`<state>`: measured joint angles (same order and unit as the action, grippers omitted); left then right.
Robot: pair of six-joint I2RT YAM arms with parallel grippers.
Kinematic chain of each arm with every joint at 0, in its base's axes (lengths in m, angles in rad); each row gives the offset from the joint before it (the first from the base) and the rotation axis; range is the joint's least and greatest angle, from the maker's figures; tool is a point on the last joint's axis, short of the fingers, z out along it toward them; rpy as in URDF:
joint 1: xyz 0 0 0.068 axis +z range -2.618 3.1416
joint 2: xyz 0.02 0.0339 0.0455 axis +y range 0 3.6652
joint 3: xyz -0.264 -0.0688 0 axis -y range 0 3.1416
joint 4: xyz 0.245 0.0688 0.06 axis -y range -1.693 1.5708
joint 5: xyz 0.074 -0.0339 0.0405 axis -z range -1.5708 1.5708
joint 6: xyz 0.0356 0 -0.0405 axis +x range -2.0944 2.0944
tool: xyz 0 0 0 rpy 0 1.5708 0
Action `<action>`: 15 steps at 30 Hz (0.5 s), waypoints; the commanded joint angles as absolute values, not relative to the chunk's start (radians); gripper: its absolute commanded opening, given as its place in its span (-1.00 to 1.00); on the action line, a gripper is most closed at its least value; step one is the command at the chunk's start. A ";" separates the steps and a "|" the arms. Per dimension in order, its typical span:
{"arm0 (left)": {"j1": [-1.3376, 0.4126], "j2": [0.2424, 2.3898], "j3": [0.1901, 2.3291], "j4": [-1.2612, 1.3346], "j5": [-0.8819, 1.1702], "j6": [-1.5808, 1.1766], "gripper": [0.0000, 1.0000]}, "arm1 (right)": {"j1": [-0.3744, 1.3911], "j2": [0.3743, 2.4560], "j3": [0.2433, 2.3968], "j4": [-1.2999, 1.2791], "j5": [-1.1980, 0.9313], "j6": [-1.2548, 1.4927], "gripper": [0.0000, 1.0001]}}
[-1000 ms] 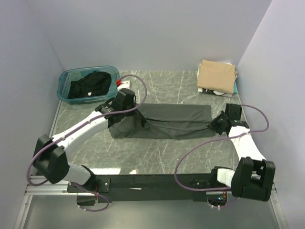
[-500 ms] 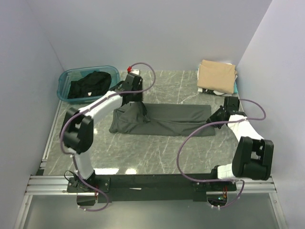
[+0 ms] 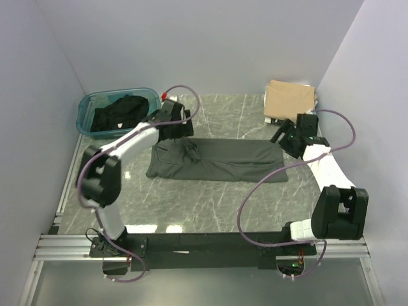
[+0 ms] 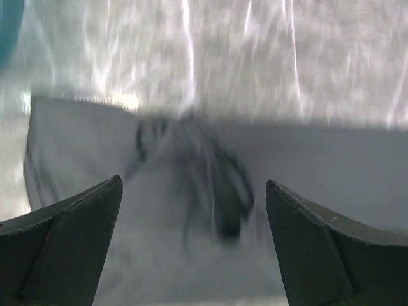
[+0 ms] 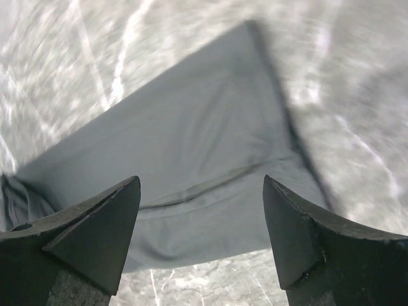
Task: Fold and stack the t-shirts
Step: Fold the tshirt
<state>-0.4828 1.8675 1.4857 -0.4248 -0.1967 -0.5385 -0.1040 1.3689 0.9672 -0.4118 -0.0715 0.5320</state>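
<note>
While the long folded charcoal-grey cloth t-shirt (image 3: 229, 160) lies flat on your green marbled surface (image 3: 210, 204), both empty jaws stand wide: left gripper (image 4: 192, 183) above its left end, right gripper (image 5: 201, 180) above its right.

The left arm (image 3: 131, 141) and right arm (image 3: 322, 164) had white links between bulky black joints. A purple cable (image 3: 239, 220) looped loosely along each, the left one tipped with a red plug (image 3: 164, 94). Both bases stood on a black bar (image 3: 210, 242). The fingers (image 4: 70, 248) were dark grey wedges.
</note>
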 commanded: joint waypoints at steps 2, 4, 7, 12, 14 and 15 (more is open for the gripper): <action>-0.497 1.631 1.227 -0.293 -0.065 -0.682 0.99 | -0.015 1.445 1.064 -0.379 -0.058 0.417 0.68; -0.502 1.565 1.143 -0.266 -0.032 -0.721 0.99 | 0.034 1.554 1.138 -0.379 -0.070 0.393 0.68; -0.502 1.533 1.017 -0.250 -0.035 -0.761 0.99 | 0.058 1.723 1.261 -0.414 -0.083 0.390 0.68; -0.502 1.606 0.971 -0.229 -0.017 -0.781 0.99 | 0.084 1.902 1.370 -0.448 -0.089 0.406 0.68; -0.500 1.649 0.997 -0.230 -0.043 -0.773 0.99 | 0.086 1.920 1.367 -0.488 -0.095 0.431 0.68; -0.496 1.672 1.014 -0.236 -0.055 -0.770 0.99 | 0.084 1.910 1.317 -0.477 -0.110 0.439 0.68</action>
